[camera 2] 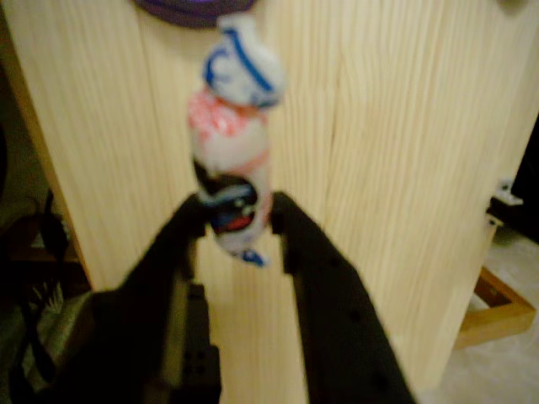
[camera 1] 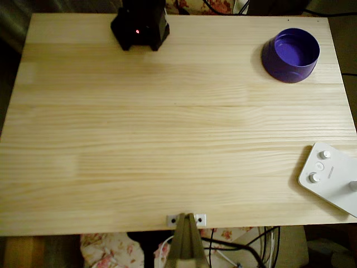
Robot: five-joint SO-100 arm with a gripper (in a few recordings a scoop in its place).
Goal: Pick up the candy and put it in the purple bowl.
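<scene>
In the wrist view my gripper (camera 2: 238, 215) is shut on the candy (camera 2: 232, 126), a pinkish-white wrapped sweet with blue, red and dark markings. Its lower end is pinched between the two black fingers and the rest sticks out past the tips, above the wooden table. The picture is blurred. A sliver of the purple bowl (camera 2: 194, 10) shows at the top edge, just beyond the candy. In the overhead view the purple bowl (camera 1: 291, 54) stands upright and empty at the table's far right corner.
The black arm (camera 1: 139, 25) sits at the table's top edge in the overhead view. A white device with round knobs (camera 1: 329, 176) lies at the right edge. A metal clamp (camera 1: 187, 220) grips the bottom edge. The light wooden table (camera 1: 167, 123) spreads between them.
</scene>
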